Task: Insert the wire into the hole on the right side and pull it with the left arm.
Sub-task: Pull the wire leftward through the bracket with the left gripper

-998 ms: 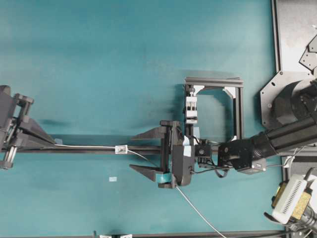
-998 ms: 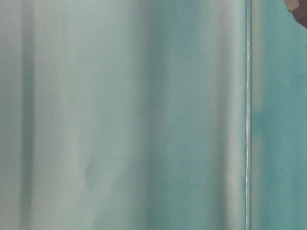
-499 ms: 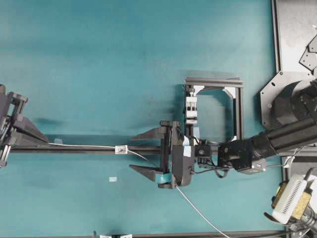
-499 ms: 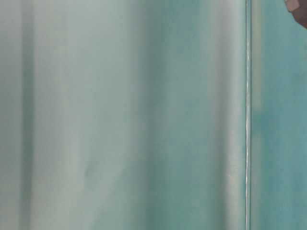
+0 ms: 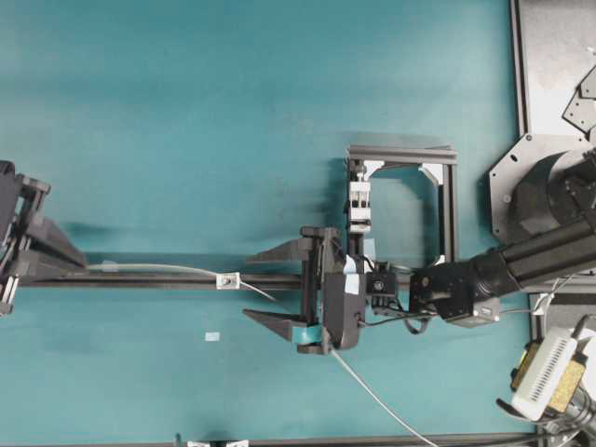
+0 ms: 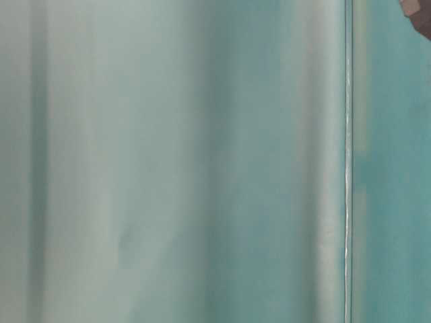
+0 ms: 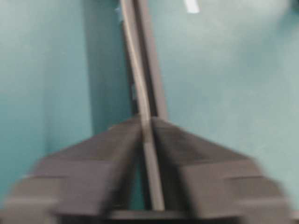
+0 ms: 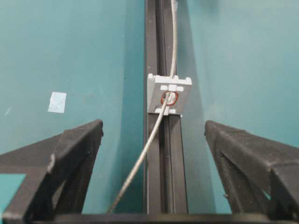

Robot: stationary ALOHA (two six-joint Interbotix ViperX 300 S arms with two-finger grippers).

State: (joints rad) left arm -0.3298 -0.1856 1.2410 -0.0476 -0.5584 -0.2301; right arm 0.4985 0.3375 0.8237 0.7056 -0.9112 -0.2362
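Item one, the wire (image 5: 168,270): I see it threaded through the hole (image 8: 169,98) in the small white block (image 5: 227,279), which sits on the black rail (image 5: 140,281) lying across the teal desk (image 5: 233,112). On the left of the block the wire runs in a shallow bow above the rail toward the left end effector (image 5: 79,265); on the right it passes under the right end effector (image 5: 256,287) and trails off to the lower edge of the overhead view.

Item two, left end effector: at the far left edge of the overhead view. In my left wrist view its two black fingers (image 7: 107,149) stand nearly together over the rail, with a thin pale line between them. That view is blurred, so I cannot tell whether the fingers are pinching the wire.

Item three, right end effector: spread wide, holding nothing, its fingers (image 8: 70,149) flanking the rail just short of the block, one finger carrying teal tape.

Item four, a black frame (image 5: 402,154) with a white clamp (image 5: 359,207), beyond the right arm. A small pale tape patch (image 5: 212,336) lies on the desk.

Table-level view: a blurred teal surface, with a thin bright vertical line and a dark object in the top right corner.
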